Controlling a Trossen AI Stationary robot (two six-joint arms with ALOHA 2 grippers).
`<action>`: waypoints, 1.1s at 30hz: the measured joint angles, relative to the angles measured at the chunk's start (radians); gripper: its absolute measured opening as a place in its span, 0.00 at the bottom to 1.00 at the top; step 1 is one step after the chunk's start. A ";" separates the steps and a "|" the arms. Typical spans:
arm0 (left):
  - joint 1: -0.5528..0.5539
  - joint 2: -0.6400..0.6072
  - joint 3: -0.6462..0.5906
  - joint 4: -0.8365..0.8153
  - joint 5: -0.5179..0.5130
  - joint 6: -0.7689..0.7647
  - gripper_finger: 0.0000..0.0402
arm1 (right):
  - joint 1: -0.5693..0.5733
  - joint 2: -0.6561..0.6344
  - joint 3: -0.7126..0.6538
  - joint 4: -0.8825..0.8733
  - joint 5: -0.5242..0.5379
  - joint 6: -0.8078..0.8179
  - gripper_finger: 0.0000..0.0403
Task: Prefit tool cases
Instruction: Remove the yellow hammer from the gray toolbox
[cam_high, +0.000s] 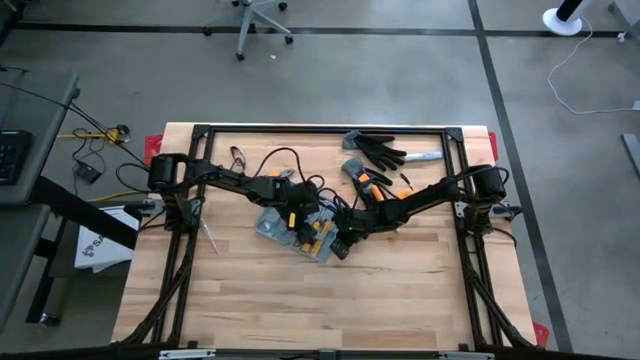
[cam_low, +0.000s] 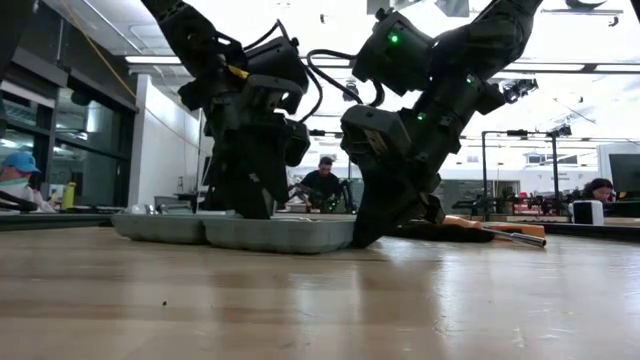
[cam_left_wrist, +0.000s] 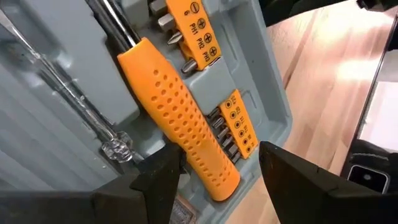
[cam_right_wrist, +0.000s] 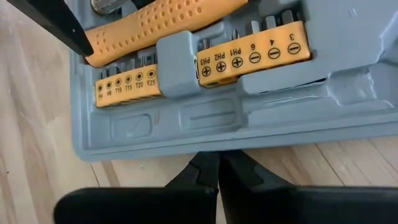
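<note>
Left claw over open case

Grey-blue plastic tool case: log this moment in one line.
grey-blue plastic tool case: open on table | left claw: open, straddling orange perforated handle | right claw: shut, at case edge

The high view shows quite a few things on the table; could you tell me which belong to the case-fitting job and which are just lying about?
Part of the job:
- tool case, lying open
- orange-handled driver in the case
- orange bit strips
- left gripper, open over the driver handle
- right gripper, shut at the case's edge

Lying about:
- black work glove
- loose tools near the glove
</note>
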 joint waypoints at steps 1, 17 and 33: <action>0.000 -0.007 0.000 0.005 0.001 0.001 0.51 | 0.000 0.000 0.000 0.000 0.000 -0.002 0.00; -0.010 -0.070 0.008 -0.033 -0.008 0.027 0.51 | -0.001 -0.002 0.007 0.068 0.002 0.016 0.00; -0.040 -0.239 0.008 -0.404 -0.442 0.106 0.51 | 0.000 -0.002 0.005 0.071 0.001 0.021 0.00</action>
